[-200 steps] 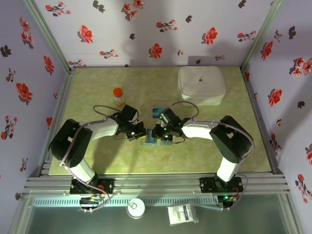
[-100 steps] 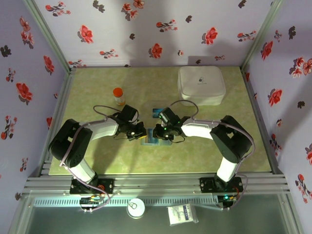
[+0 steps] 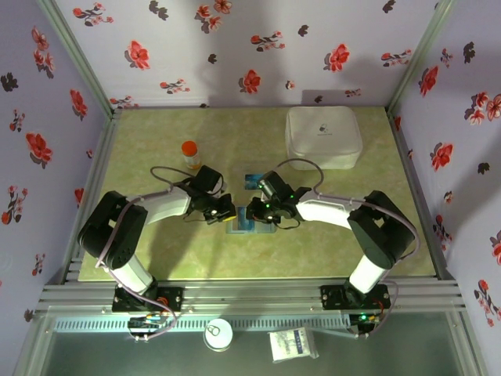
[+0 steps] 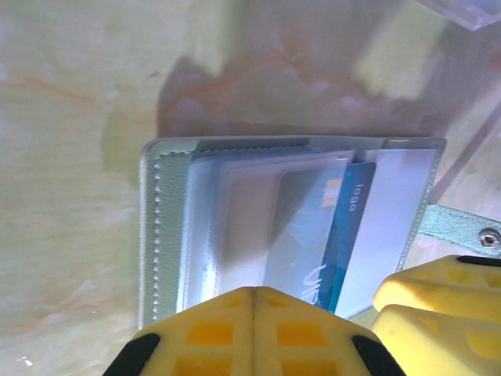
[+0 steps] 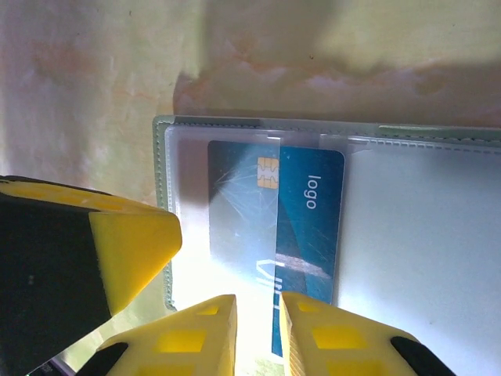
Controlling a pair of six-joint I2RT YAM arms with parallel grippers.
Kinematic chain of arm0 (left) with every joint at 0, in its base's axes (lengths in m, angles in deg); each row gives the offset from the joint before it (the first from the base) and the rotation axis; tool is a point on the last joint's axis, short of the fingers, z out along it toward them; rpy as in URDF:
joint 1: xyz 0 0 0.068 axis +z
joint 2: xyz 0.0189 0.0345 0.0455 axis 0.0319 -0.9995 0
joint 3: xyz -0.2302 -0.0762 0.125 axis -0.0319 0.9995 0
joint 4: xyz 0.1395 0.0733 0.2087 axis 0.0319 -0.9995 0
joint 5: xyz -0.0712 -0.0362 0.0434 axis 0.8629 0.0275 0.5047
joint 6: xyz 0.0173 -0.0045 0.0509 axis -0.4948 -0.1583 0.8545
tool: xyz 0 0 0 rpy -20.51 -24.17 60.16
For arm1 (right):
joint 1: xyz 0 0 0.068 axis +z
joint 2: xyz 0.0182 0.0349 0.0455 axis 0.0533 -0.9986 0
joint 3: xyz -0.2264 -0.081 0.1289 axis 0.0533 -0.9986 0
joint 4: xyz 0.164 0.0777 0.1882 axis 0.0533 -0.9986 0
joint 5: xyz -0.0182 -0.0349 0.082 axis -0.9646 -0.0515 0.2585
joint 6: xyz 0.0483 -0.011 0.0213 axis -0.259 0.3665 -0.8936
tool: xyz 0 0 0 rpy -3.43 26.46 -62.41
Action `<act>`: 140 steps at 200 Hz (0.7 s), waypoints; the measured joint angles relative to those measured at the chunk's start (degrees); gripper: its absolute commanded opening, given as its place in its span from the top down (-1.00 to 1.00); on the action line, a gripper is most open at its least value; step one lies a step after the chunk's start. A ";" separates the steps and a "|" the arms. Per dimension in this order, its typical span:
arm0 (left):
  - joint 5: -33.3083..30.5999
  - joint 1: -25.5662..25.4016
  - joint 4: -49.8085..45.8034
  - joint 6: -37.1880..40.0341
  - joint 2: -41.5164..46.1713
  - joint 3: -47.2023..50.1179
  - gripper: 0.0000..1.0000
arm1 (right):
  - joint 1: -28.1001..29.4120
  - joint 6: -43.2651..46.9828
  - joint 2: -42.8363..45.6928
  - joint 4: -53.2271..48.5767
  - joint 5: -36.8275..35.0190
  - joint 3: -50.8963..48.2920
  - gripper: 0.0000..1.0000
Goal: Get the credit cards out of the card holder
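Laid out on a pale green marbled table top (image 3: 156,251), left to right: a small orange-capped bottle (image 3: 190,153), upright, left of centre; the left gripper (image 4: 253,294), yellow fingers pressed flush together with nothing seen between them, its tips over the left part of a flat grey-green folding card holder (image 4: 168,227), which lies open at mid-table between both arms. A blue-teal plastic credit card (image 5: 305,211) with a gold chip sits half under a clear sleeve (image 5: 235,196) in that holder. The right gripper (image 5: 258,301) has its jaws a narrow slit apart at the card's lower edge; whether it grips cannot be told. A second small blue card (image 3: 254,181) lies loose just beyond the holder. A large white rounded-square case (image 3: 323,136) is at the far right.
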 measured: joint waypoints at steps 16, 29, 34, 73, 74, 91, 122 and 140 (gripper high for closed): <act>0.00 -0.50 -0.17 0.00 0.00 -0.48 1.00 | -0.09 -0.07 0.04 0.02 0.00 -0.52 0.56; -0.02 -0.87 -0.22 0.00 0.00 -0.61 1.00 | -0.24 -0.22 0.04 0.02 0.00 -1.05 0.55; -0.02 -0.98 -0.26 0.00 0.00 -0.61 1.00 | -0.35 -0.24 0.04 0.02 0.00 -1.20 0.54; -0.02 -1.25 -0.44 0.00 0.00 -0.61 1.00 | -1.20 -0.70 0.04 0.90 0.02 -2.54 0.53; -0.02 -1.25 -0.44 -0.02 0.00 -0.61 1.00 | -1.22 -0.74 0.04 0.98 0.04 -2.58 0.53; -0.04 -1.25 -0.44 0.00 -0.02 -0.61 1.00 | -1.36 -0.87 0.04 1.75 0.13 -3.02 0.53; -0.04 -1.25 -0.44 0.00 -0.50 -0.61 1.00 | -1.68 -1.79 0.04 3.43 0.92 -3.78 0.53; -0.04 -1.25 -0.44 0.00 -1.01 -0.61 1.00 | -1.77 -1.99 0.02 4.44 1.16 -4.22 0.52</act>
